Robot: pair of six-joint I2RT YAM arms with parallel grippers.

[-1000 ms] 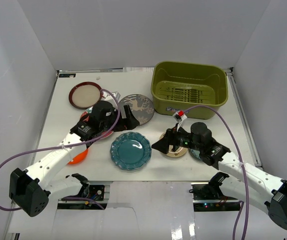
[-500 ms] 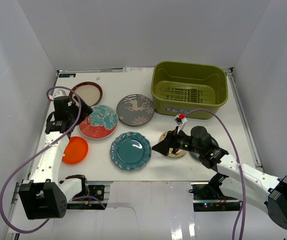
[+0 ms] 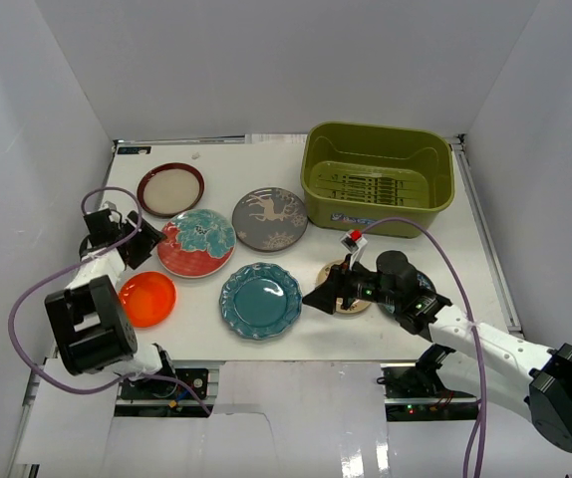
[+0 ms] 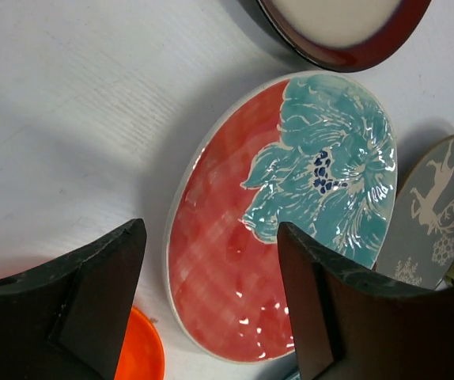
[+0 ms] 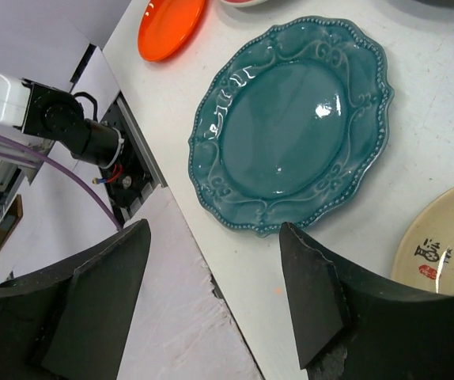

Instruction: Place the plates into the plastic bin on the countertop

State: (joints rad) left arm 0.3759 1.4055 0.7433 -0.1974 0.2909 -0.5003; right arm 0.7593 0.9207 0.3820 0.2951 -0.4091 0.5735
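Note:
The olive-green plastic bin [image 3: 378, 179] stands empty at the back right of the white countertop [image 3: 236, 164]. On the countertop lie the white plate with a dark red rim [image 3: 170, 188], the red-and-blue plate [image 3: 196, 242], the grey deer plate [image 3: 270, 219], the teal scalloped plate [image 3: 260, 300], the orange plate [image 3: 147, 298] and the small gold plate [image 3: 351, 297]. The small blue-green plate is mostly hidden. My left gripper [image 3: 139, 242] is open and empty at the red-and-blue plate's [image 4: 290, 214] left edge. My right gripper [image 3: 321, 296] is open and empty, between the gold and teal [image 5: 290, 127] plates.
White walls enclose the countertop on three sides. The right arm [image 3: 465, 329] crosses the front right area. The left arm's purple cable [image 3: 37, 299] loops along the left edge. The left wrist view also shows the deer plate [image 4: 436, 214] and the red-rimmed plate [image 4: 346, 32].
My left arm has pulled back from over the plates to the table's left edge, uncovering the red-and-blue and orange plates. My right gripper has shifted slightly.

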